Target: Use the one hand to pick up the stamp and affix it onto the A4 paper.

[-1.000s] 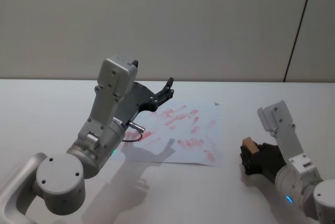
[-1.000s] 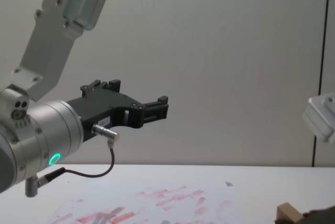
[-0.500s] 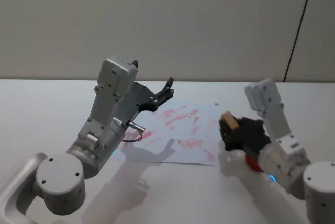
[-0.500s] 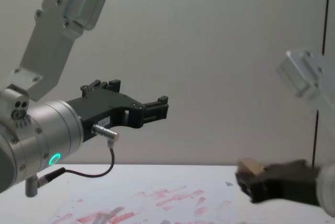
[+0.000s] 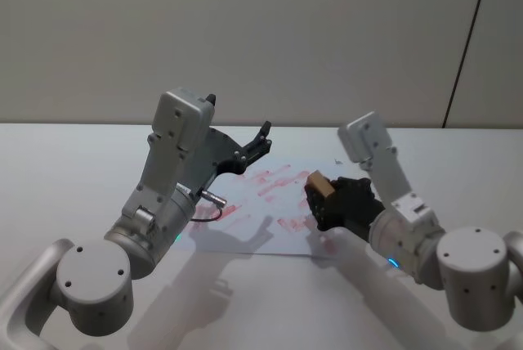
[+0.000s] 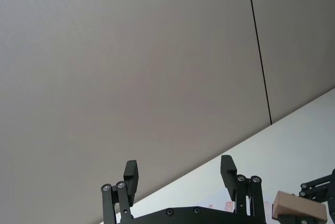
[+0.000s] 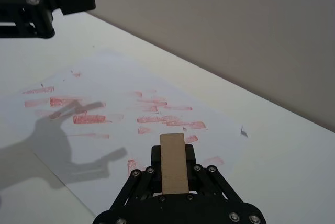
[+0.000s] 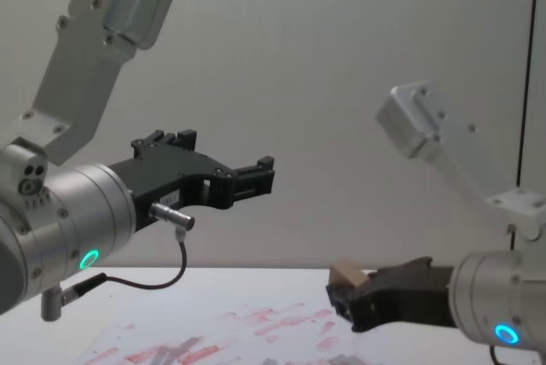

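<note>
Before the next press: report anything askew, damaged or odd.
The A4 paper is crowded with smeared red marks, and its far right corner looks slightly bent up. Otherwise nothing stands out: the right gripper holds the stamp above the sheet; the left gripper hangs open, raised.

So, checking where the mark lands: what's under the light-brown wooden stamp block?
The white, red-marked A4 paper; the black right gripper holds the light-brown wooden stamp above it. The spot beneath is covered.

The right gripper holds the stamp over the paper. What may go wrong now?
1. The stamp sticks out of the right gripper; pressing might tilt it.
2. Nothing holds the paper, so it may slide.
3. Moving left risks touching the raised left gripper.
</note>
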`<action>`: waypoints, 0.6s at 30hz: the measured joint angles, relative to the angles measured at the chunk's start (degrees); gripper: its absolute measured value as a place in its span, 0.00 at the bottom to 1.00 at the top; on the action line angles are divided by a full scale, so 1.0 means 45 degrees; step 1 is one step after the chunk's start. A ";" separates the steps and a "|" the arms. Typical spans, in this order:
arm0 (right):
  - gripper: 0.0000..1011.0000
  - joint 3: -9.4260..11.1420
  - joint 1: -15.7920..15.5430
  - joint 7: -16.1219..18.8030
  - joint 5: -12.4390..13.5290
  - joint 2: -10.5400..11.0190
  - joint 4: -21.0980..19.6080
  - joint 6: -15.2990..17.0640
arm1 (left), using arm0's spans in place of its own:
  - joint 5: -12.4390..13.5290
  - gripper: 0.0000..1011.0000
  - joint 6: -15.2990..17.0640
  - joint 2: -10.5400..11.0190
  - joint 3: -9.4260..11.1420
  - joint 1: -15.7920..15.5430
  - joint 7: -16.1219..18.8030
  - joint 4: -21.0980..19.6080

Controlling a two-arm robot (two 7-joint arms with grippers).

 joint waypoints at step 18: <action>0.22 -0.0361 0.0808 0.0903 -0.1508 -0.0396 0.1791 0.1242 | 0.0001 0.99 0.0000 0.0000 0.0000 0.0000 0.0000 0.0001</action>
